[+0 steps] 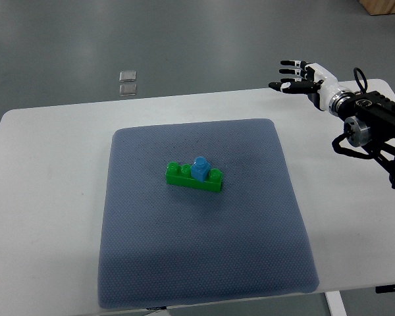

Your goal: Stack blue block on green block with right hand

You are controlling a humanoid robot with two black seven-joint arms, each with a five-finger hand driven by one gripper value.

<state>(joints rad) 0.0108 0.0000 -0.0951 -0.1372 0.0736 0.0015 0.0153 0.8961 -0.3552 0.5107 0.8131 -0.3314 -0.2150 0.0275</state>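
Note:
A long green block lies near the middle of the grey-blue mat. A small blue block sits on top of it, between its studs. My right hand hangs over the table's far right corner, well away from both blocks, with its fingers spread and nothing in them. The left arm does not show.
The mat covers the middle of the white table. Two small clear squares lie on the floor beyond the table's far edge. The right forearm reaches in over the table's right edge.

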